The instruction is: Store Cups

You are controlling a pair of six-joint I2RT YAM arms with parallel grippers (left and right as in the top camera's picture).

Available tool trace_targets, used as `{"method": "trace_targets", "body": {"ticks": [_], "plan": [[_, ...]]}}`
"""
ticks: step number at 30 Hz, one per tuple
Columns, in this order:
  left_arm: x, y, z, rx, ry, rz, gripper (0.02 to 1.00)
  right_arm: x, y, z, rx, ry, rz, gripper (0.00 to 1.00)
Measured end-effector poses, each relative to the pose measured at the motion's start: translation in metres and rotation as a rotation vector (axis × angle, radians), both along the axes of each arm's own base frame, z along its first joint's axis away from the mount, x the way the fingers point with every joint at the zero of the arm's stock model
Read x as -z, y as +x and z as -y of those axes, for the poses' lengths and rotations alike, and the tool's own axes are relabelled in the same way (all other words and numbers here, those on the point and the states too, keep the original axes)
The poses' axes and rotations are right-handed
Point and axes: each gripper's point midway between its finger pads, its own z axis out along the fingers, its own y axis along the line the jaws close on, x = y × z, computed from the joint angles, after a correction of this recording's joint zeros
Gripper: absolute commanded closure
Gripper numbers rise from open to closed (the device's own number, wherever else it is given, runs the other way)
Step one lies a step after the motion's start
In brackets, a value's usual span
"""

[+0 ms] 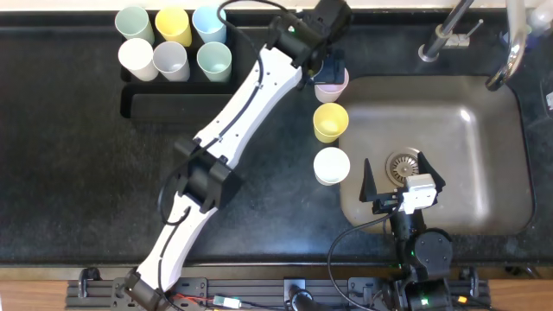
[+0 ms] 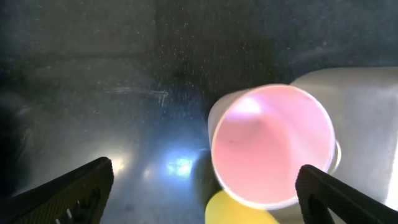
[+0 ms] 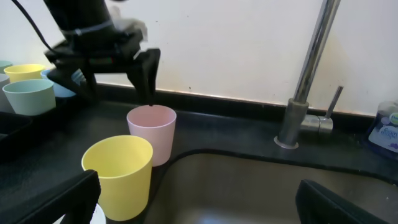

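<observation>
Three cups stand in a row on the counter by the sink's left rim: a pink cup [image 1: 332,85] [image 2: 270,146] [image 3: 152,138], a yellow cup [image 1: 330,122] [image 3: 119,169] and a white cup [image 1: 331,165]. My left gripper [image 1: 327,66] [image 2: 205,173] [image 3: 118,65] hangs open just above the pink cup, its fingers spread wider than the rim and not touching it. Over the sink basin my right gripper [image 1: 399,175] [image 3: 198,190] is open with nothing in it. Several more cups [image 1: 173,41] stand upright in a black tray [image 1: 173,108] at the back left.
The steel sink [image 1: 484,130] takes up the right side, with its drain [image 1: 403,163] near my right gripper. A faucet [image 1: 449,30] [image 3: 309,74] rises behind it. A soap bottle [image 3: 385,134] stands at the far right. Black counter [image 1: 78,173] stretches to the left.
</observation>
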Motion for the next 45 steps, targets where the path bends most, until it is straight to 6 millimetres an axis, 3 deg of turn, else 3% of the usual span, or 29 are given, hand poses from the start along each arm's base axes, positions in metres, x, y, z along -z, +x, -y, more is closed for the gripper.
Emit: {"method": "trace_targets", "body": {"ticks": [7, 9, 14, 16, 17, 29, 32, 35, 39, 40, 43, 45], "plan": [[0.022, 0.006, 0.003, -0.025, 0.006, -0.016, 0.202, 0.000, 0.000, 0.000, 0.000, 0.000, 0.000, 0.003], [0.027, 0.006, 0.004, -0.034, 0.006, -0.025, 0.367, 0.000, 0.000, 0.000, 0.000, 0.000, 0.000, 0.003], [0.032, 0.006, 0.004, -0.036, 0.010, -0.031, 0.654, 0.000, 0.000, 0.000, 0.000, 0.000, 0.000, 0.003], [0.031, 0.007, 0.005, -0.037, 0.006, -0.028, 0.925, 0.000, 0.000, 0.000, 0.000, 0.000, 0.000, 0.005], [0.031, 0.007, 0.005, -0.039, 0.003, -0.029, 0.982, 0.000, 0.000, 0.000, 0.000, 0.000, 0.000, 0.003], [0.031, 0.003, 0.004, -0.002, 0.019, -0.040, 0.982, 0.000, 0.000, 0.000, 0.000, 0.000, 0.000, 0.003], [0.021, -0.002, -0.006, 0.015, 0.061, -0.031, 0.982, 0.000, 0.000, 0.000, 0.000, 0.000, 0.000, 0.005], [-0.021, -0.008, -0.028, 0.016, 0.094, 0.040, 0.980, 0.000, 0.000, 0.000, 0.000, 0.000, 0.000, 0.005], [-0.121, -0.024, -0.080, -0.038, 0.060, 0.211, 0.982, 0.000, 0.000, 0.000, 0.000, 0.000, 0.000, 0.003], [-0.154, -0.030, -0.104, -0.071, 0.040, 0.278, 0.982, 0.000, 0.000, 0.000, 0.000, 0.000, 0.000, 0.003], [-0.221, -0.057, -0.187, -0.204, 0.024, 0.418, 0.982, 0.000, 0.000, 0.000, 0.000, 0.000, 0.000, 0.003], [-0.240, -0.074, -0.242, -0.306, 0.037, 0.476, 0.982, 0.000, 0.000, 0.000, 0.000, 0.000, 0.000, 0.003]]}}
